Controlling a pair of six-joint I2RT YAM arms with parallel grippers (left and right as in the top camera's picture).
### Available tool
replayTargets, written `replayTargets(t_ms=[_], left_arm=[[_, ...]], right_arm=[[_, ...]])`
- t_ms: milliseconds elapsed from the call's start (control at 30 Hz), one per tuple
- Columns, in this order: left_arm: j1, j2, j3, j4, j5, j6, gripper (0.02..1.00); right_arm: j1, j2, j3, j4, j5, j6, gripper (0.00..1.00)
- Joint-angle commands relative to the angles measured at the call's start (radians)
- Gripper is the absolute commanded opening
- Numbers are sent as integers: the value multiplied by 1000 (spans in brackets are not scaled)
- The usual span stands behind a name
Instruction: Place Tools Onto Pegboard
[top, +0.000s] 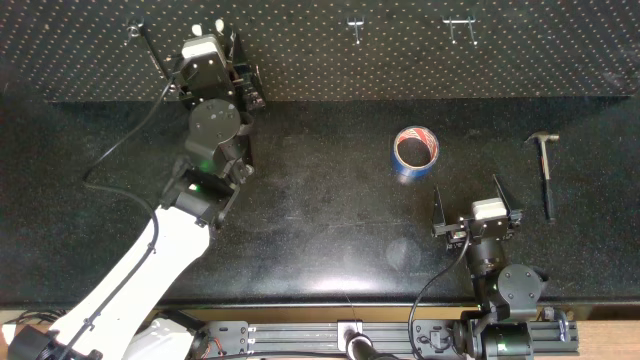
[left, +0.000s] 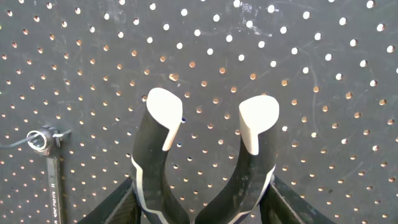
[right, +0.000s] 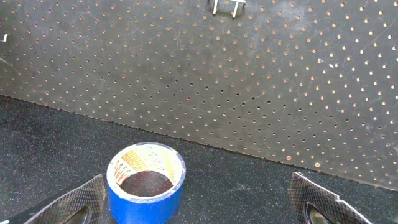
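My left gripper (top: 212, 48) is up against the black pegboard (top: 400, 60) at the far left. It is shut on a pair of pliers (left: 202, 168), whose black handles with cream tips (left: 163, 112) spread toward the board's holes. A wrench (left: 53, 180) hangs from a hook just beside them. A blue tape roll (top: 416, 152) stands on the table right of centre, and a hammer (top: 545, 172) lies at the far right. My right gripper (top: 472, 202) hangs well above the table, open, with the blue tape roll (right: 146, 183) a short way ahead of its fingers.
Bare metal hooks (top: 355, 28) (top: 460, 28) stick out of the pegboard's upper right part; one hook (right: 227, 7) shows above the tape. The black tabletop (top: 320, 200) stretches between the two arms.
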Motion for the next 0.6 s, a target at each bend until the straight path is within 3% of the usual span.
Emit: replayTargets(t_ms=[33,233,467,600], left_arm=[[3,98,-2,150,-20,9,29],[24,212,-1,277,-21,9,29],[24,280,-2,284,-19,4,29],[24,280,-101,476,-20,5,27]], right_arm=[[5,-7,-6,-2,-6,-3,965],[5,-7,-6,-2,-6,-3,965],[5,-7,-6,-2,-6,-3,965],[5,-7,-6,-2,-6,-3,965]])
